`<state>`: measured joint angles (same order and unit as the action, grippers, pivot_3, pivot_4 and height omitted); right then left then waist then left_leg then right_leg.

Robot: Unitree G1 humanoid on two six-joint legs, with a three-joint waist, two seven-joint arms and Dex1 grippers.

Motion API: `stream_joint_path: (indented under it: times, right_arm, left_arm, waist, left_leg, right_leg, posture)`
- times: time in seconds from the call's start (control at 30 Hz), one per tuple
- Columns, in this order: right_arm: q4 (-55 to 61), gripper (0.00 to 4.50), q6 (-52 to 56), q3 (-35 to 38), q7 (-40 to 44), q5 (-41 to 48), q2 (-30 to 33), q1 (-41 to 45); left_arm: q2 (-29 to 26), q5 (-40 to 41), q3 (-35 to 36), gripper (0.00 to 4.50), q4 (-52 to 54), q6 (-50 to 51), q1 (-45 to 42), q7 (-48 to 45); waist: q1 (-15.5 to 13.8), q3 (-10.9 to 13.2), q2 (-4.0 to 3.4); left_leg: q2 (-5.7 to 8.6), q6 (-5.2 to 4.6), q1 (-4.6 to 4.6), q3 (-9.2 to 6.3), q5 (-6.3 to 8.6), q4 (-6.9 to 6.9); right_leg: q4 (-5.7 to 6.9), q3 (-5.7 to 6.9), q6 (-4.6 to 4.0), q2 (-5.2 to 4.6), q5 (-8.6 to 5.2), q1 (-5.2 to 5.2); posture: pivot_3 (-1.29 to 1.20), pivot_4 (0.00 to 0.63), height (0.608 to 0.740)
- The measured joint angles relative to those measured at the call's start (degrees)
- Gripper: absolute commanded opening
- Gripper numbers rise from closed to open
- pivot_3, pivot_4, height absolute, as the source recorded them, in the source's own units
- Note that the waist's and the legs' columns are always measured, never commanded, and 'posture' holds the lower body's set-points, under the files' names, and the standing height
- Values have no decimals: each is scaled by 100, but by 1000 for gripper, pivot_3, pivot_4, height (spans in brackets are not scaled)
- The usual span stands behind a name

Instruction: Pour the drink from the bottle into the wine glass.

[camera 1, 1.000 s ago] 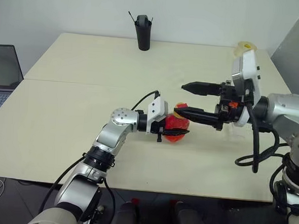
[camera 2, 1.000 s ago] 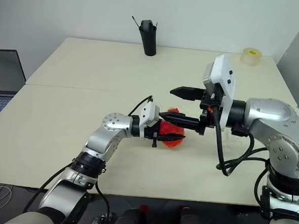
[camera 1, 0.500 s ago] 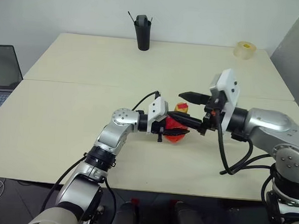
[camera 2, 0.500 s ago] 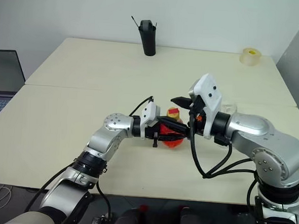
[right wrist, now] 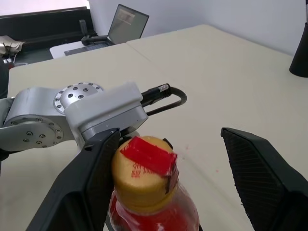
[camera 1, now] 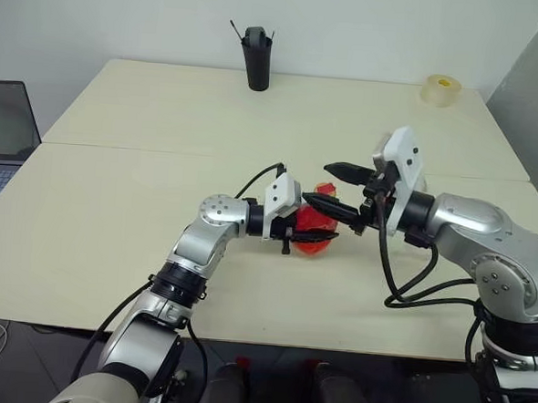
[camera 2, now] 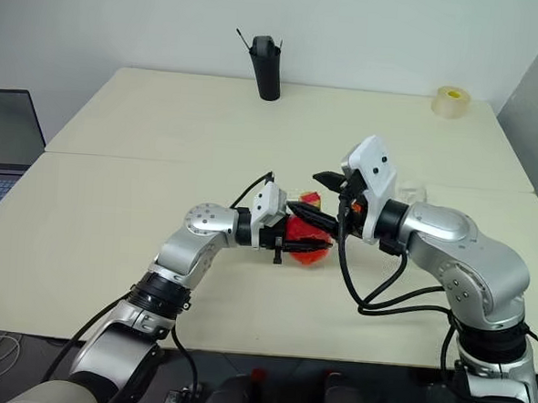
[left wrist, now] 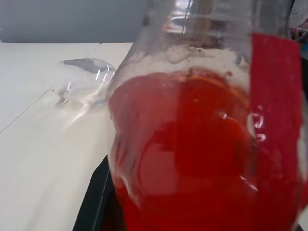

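Note:
The bottle (camera 1: 323, 221), clear plastic and holding the red drink (left wrist: 192, 154), stands upright at the table's middle. My left gripper (camera 1: 305, 238) is shut on its rounded body from the side. The yellowish cap (right wrist: 144, 171) carries a strip of red tape. My right gripper (right wrist: 168, 183) is open and straddles the cap, one finger (right wrist: 84, 192) close against it and the other finger (right wrist: 260, 178) well apart. The wine glass (camera 2: 414, 189) stands just behind my right forearm, partly hidden; it also shows beyond the bottle as the wine glass (left wrist: 86, 86).
A black pen holder (camera 1: 257, 57) stands at the table's far edge. A roll of tape (camera 1: 440, 88) lies at the far right corner. A laptop (camera 1: 3, 135) sits beside the table on the left. A seam crosses the table (camera 1: 111, 247) from left to right.
My right gripper has come down and to the left, from above and beside the bottle to either side of its cap. The left gripper and bottle stayed still.

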<state>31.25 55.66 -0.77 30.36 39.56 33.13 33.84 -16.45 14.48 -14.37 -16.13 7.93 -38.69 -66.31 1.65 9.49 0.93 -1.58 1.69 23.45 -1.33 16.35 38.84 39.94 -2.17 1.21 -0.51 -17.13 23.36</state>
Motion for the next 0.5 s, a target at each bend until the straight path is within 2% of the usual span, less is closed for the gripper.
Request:
stream_joint_path:
  times: [0.1,0.23,0.3,0.5]
  right_arm:
    - [134,3569,-12,298,204,185,329,-322]
    - [144,3569,144,1164,369,471,938,-871]
    - [218,3569,231,1356,468,779,981,-879]
    - [412,3569,378,983,412,1453,669,-406]
  left_arm:
    - [5,-15,-2,1563,1,39,8,63]
    - [-76,-2,22,1558,42,21,17,27]
    - [-91,-3,23,1558,41,20,17,18]
    - [-17,1,16,1558,44,4,3,-40]
  waist:
    - [-4,0,0]
    - [-16,0,0]
    - [9,0,0]
    - [31,0,0]
  left_leg:
    - [1,0,2,-1,0,0]
    - [1,0,3,0,0,0]
    - [3,-1,0,3,0,0]
    - [0,-1,-9,0,1,-1]
  right_leg:
    - [-2,1,0,0,0,0]
    - [-3,1,2,-6,0,-3]
    - [-2,-2,1,7,0,-3]
    - [4,-9,-2,30,1,-3]
  posture:
    - [0,150,740]
    - [0,150,740]
    - [0,150,740]
    - [0,150,740]
